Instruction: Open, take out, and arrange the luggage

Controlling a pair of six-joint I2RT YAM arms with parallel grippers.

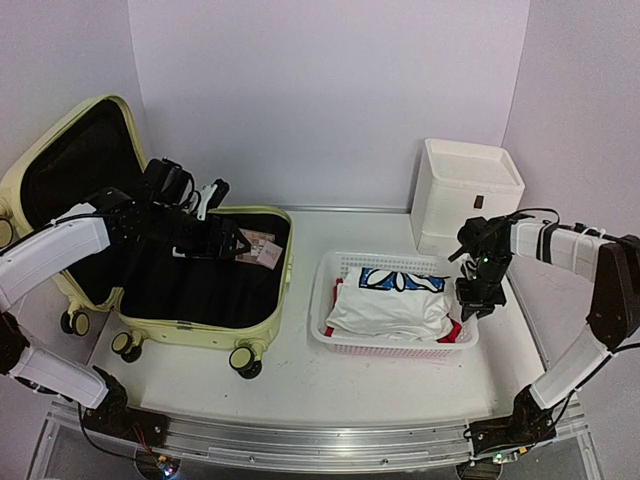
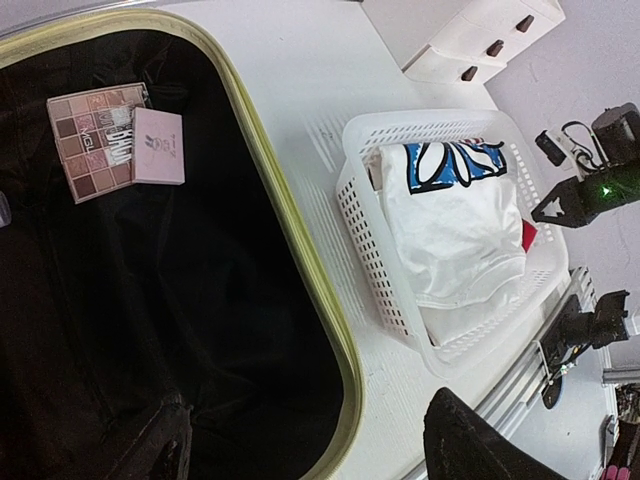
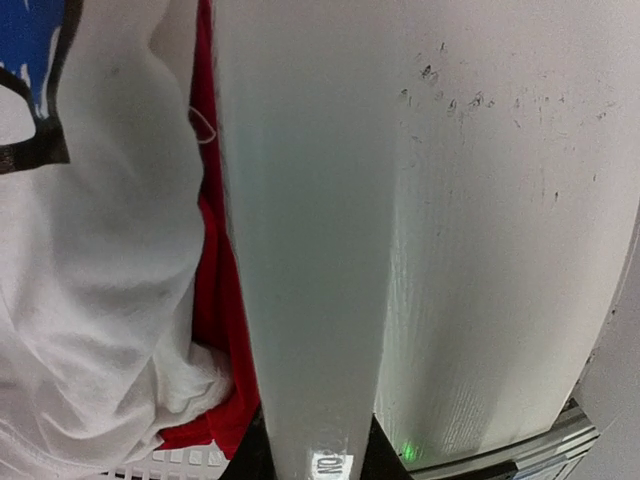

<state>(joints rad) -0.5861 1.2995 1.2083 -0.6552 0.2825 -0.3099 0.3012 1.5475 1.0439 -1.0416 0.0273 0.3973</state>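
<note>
From my station I see the suitcase (image 1: 190, 336) lying open on the left side of the desk (image 1: 360, 385). Its lid (image 1: 70, 160) stands up at the back left, and its wheels point toward the near edge. The black lining is in plain view.

My left gripper (image 1: 228, 243) hangs over the open half, near the back right corner. In the left wrist view its jaws are released and spread wide, with only lining and the yellow-green edge between them. In that corner a pink eyeshadow palette (image 2: 95, 140) lies flat on the lining. A small pink box (image 2: 158, 147) lies along its edge, touching or partly overlapping it.

Just right of the suitcase, apart from it, sits a white mesh basket (image 2: 365, 215). It holds a folded white garment (image 2: 450, 235) with a blue and black print, and a red cloth (image 3: 215, 300) shows underneath on the right side.

My right gripper (image 1: 478, 298) is down at the basket's right rim. In the right wrist view the pale rim fills the gap between the two dark fingers, so I read the jaws as grasping the basket's right wall. The garment and red cloth are on one side and bare desk on the other.

A white drawer box (image 1: 465, 190) stands at the back right, behind the basket and clear of it.
</note>
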